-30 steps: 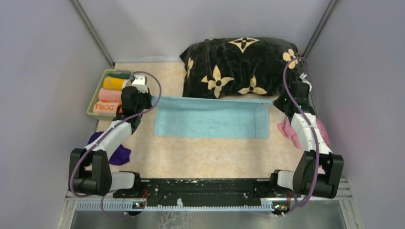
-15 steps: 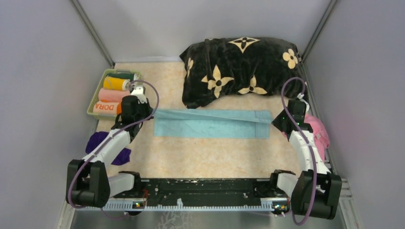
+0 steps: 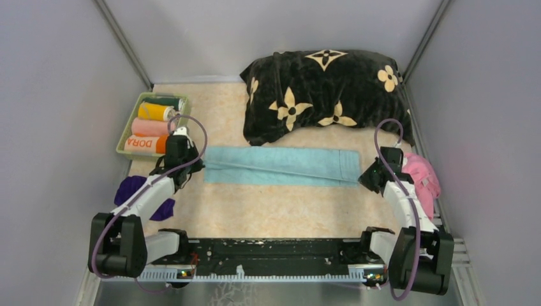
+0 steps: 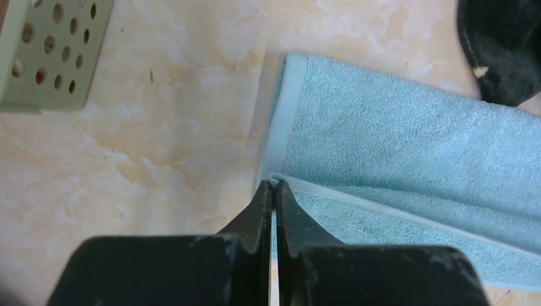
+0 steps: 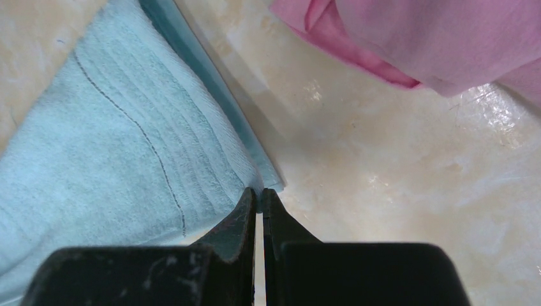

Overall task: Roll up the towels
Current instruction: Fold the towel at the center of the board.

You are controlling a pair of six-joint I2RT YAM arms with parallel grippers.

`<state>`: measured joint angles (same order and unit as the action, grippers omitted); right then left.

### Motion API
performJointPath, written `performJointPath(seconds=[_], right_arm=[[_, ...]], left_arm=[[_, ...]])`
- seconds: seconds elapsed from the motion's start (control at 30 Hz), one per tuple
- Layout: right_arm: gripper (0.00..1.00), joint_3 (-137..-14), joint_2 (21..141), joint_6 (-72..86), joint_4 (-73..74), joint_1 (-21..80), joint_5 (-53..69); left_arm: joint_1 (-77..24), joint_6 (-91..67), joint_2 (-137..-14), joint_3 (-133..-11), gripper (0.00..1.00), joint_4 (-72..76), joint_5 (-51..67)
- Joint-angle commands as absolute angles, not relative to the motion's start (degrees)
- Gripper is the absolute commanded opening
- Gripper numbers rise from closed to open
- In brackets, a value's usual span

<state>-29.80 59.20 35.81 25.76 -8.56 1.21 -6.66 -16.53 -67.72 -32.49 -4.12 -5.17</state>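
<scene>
Top: the light blue towel (image 3: 281, 167) lies folded on the table (image 3: 274, 210); the orange towel (image 3: 145, 145) in the basket (image 3: 127, 124) reads "DORA". Left wrist — left claw (image 4: 273, 191) clenched on the blue towel's corner. Right wrist — right claw (image 5: 258, 197) pinches the opposite corner.

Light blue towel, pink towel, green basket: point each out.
light blue towel (image 3: 281, 166), top external view, middle of the folded strip.
pink towel (image 3: 426, 178), top external view, middle of the bunched cloth.
green basket (image 4: 44, 57), left wrist view, perforated wall.
</scene>
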Motion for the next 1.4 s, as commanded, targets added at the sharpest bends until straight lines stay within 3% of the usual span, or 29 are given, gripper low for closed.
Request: performJointPath(seconds=[0.0,0.07,0.2,0.33,0.43,0.83,1.37], right_arm=[[0.0,-29.21,62.31,36.83,23.31,-9.51,-0.38],[0.1,-29.26,63.76,36.6,22.91,-9.56,0.36],[0.35,-30.09,65.75,35.68,23.29,-9.55,2.3],[0.48,-31.7,64.69,34.63,25.6,-9.5,2.09],[0.52,-32.81,62.13,33.83,26.88,-9.54,1.56],[0.54,-34.13,56.76,28.77,20.56,-8.97,11.52],[0.53,-34.28,64.66,27.01,15.81,-5.42,16.98]], left_arm=[[-6.06,-22.01,-67.58,-31.63,0.04,-5.29,-9.91],[-6.11,-23.45,-66.94,-30.98,0.09,-5.15,-9.97],[-6.06,-26.92,-64.2,-29.76,0.37,-5.99,-10.66],[-6.07,-29.37,-59.4,-29.62,0.53,-9.4,-11.7],[-6.11,-31.24,-55.11,-29.33,0.6,-12.03,-12.52],[-6.07,-45.26,-50.98,-23.38,0.6,-12.43,-7.98],[-6.09,-46.39,-57.1,-21.15,0.44,-7.73,-10.06]])
